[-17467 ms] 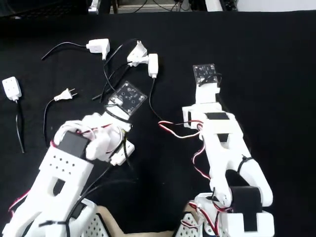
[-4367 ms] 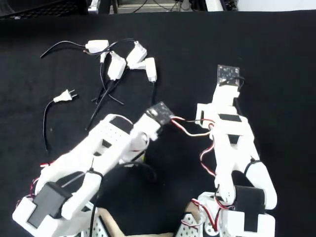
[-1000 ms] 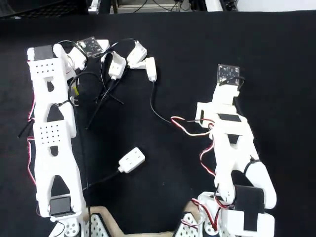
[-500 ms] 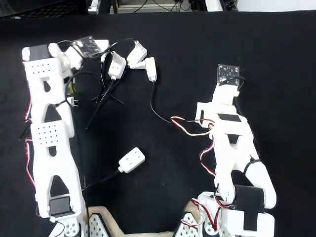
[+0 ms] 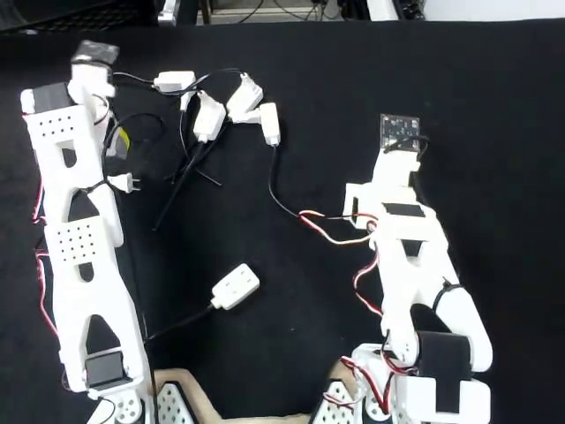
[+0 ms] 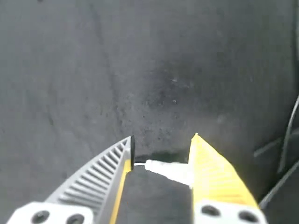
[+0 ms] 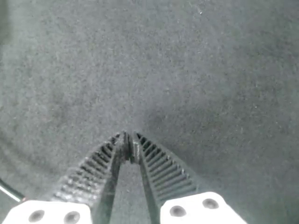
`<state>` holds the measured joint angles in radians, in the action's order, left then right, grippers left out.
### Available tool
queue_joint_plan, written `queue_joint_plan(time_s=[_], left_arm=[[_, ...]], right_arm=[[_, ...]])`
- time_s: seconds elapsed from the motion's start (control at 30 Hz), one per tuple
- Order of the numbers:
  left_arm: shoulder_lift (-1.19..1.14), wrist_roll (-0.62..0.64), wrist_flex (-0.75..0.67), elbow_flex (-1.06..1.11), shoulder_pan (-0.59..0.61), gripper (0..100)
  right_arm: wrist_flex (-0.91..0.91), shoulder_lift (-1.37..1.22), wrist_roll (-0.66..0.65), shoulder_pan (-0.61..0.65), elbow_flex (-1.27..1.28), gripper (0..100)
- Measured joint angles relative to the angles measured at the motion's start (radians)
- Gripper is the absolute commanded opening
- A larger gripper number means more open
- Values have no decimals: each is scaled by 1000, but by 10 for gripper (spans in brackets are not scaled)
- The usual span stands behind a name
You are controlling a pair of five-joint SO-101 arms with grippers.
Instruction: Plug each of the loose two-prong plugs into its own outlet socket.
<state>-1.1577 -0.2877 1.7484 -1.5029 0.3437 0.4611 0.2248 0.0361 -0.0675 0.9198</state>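
A white two-prong plug (image 5: 124,183) lies beside my left arm at the table's far left, prongs pointing toward the middle. My left gripper (image 6: 161,137) points down at the cloth, and a white piece (image 6: 170,170) that looks like this plug sits between its grey and yellow fingers, against the yellow one. Several white outlet sockets (image 5: 209,117) on black cords are bunched at the far centre-left. One more socket (image 5: 235,285) lies alone near the front. My right gripper (image 7: 129,136) is shut and empty above bare cloth on the right.
Black cords (image 5: 190,163) tangle below the socket cluster, and one cord (image 5: 278,199) runs toward my right arm (image 5: 402,221). The table is covered in black cloth (image 5: 494,177), with open room on the right half.
My left wrist has swung left and turned, carrying its camera board toward the far-left corner. The plug has stayed about where it was. The right arm has edged slightly left.
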Motion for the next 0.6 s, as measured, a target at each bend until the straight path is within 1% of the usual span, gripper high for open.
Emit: queue_joint_plan(time_s=[0.1,0.17,0.2,0.27,0.33,0.37,0.5,0.6], left_arm=[[0,269,5,0,5,202],[8,405,8,2,21,202],[18,434,8,14,31,206],[46,448,8,60,41,206],[68,384,8,137,44,203],[75,315,8,181,44,203],[135,-66,8,321,5,205],[216,-328,8,362,-20,206]], right_arm=[[0,0,0,0,0,15],[0,0,0,0,0,15],[0,0,0,0,0,15],[0,0,0,0,0,15],[0,0,0,0,0,15],[0,0,0,0,0,15],[0,0,0,0,0,15],[0,0,0,0,0,15]])
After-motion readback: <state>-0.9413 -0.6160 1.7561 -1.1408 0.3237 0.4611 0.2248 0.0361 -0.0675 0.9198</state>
